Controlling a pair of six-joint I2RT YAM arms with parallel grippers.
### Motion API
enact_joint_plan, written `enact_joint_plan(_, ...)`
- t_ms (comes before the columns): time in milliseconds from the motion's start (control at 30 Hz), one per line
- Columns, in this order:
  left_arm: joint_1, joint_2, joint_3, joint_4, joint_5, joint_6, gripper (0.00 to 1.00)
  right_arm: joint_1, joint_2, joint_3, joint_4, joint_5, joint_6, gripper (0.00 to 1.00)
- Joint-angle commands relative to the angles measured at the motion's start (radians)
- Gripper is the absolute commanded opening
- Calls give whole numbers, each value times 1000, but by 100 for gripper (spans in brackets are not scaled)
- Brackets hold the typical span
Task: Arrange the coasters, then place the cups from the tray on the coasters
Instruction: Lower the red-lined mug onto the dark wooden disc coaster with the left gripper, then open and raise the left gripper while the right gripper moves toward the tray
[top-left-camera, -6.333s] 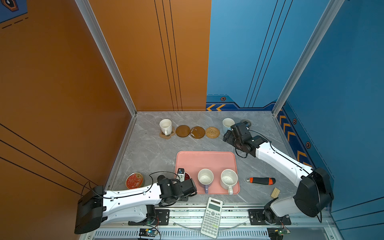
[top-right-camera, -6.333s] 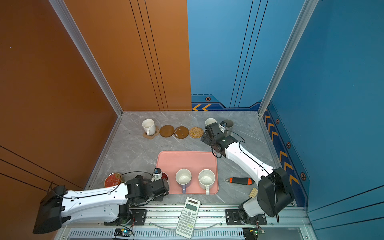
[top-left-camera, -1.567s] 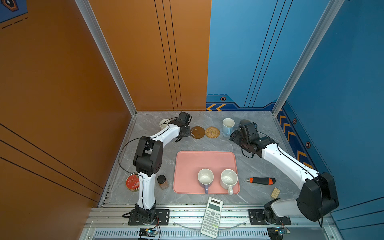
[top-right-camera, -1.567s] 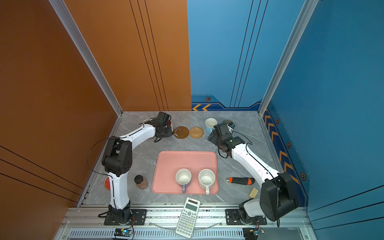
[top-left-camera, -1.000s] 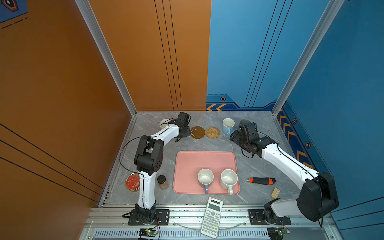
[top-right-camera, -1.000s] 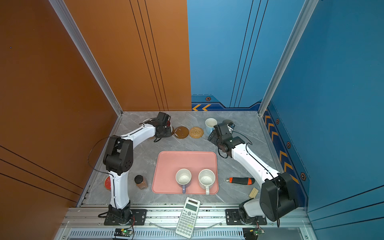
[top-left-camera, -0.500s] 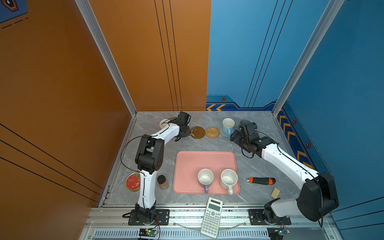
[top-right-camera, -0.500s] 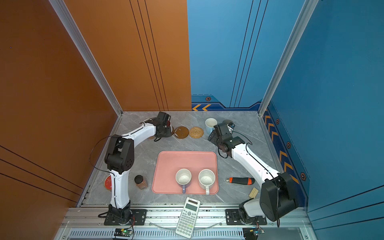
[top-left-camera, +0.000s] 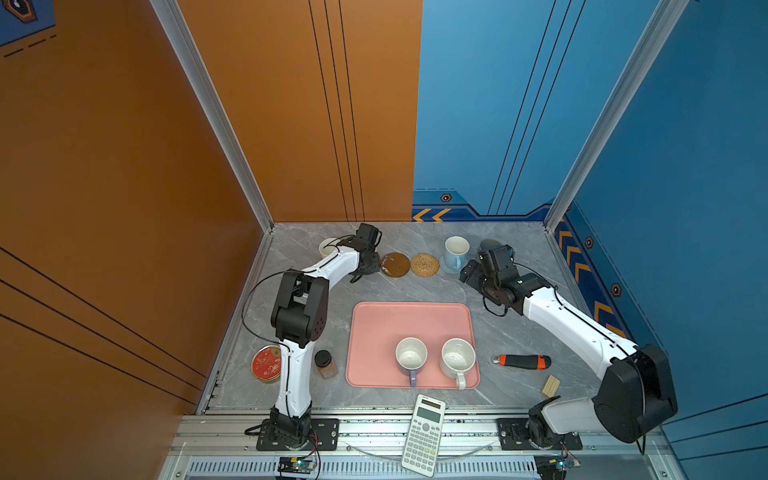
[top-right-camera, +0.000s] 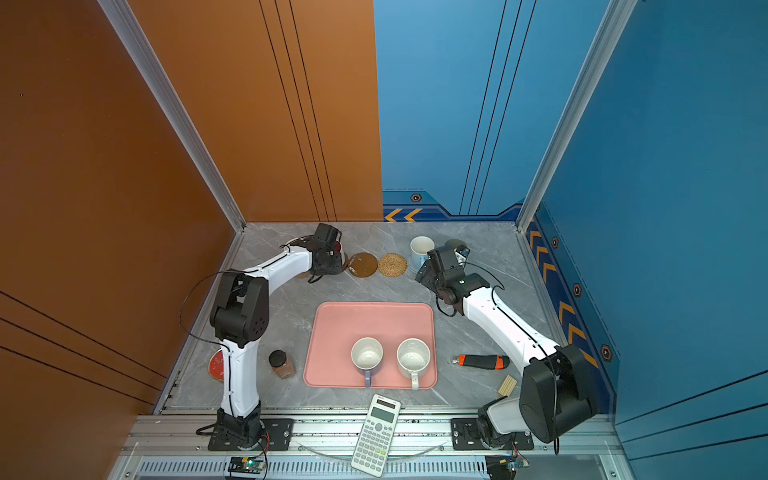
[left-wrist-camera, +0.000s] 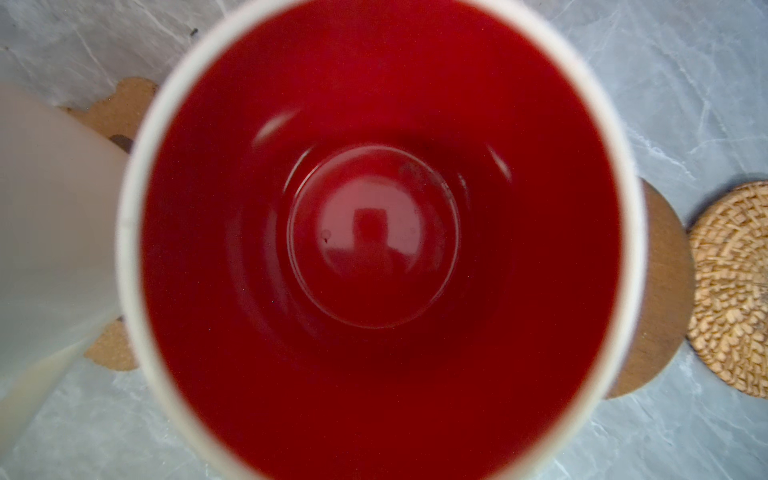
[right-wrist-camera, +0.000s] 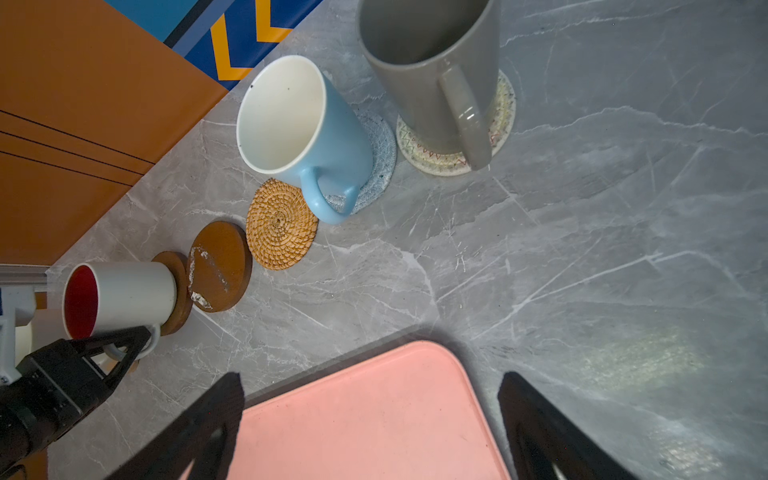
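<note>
A grey marble tabletop (top-left-camera: 415, 286) sits between orange and blue walls. At its upper left in both top views, the left gripper (right-wrist-camera: 131, 338) is clamped on the handle of the white cup with red inside (right-wrist-camera: 120, 297). The cup appears to rest on a brown disc coaster (right-wrist-camera: 178, 286), though the contact is hard to judge. The right gripper (right-wrist-camera: 374, 415) gapes empty over the upper right corner of the pink tray (top-left-camera: 411, 324). The lavender cup (top-left-camera: 410, 354) and speckled cup (top-left-camera: 458, 356) stand near the tray's lower edge. The second brown disc (top-left-camera: 395, 264) and rattan coaster (top-left-camera: 424, 264) lie bare. The blue cup (right-wrist-camera: 299, 124) and grey cup (right-wrist-camera: 428, 62) stand on mats.
</note>
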Motion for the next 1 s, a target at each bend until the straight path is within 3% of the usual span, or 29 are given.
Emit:
enact_joint_plan(0,9,1,36,-23,-7,9,7,-5,3,7,-7,-2,3,95)
enact_joint_plan(233,9,-19,18,-25,-10,8,27,-5,1,5,-7,-5,5,95)
enact_joint_plan(433,8,-38,4,-25,-15,11,38,-5,-4,3,-8,-2,5,95)
enact_joint_plan(967,-15,-247,-91,-13,-40,1,43,-1,-16,0,-9,-5,7,97)
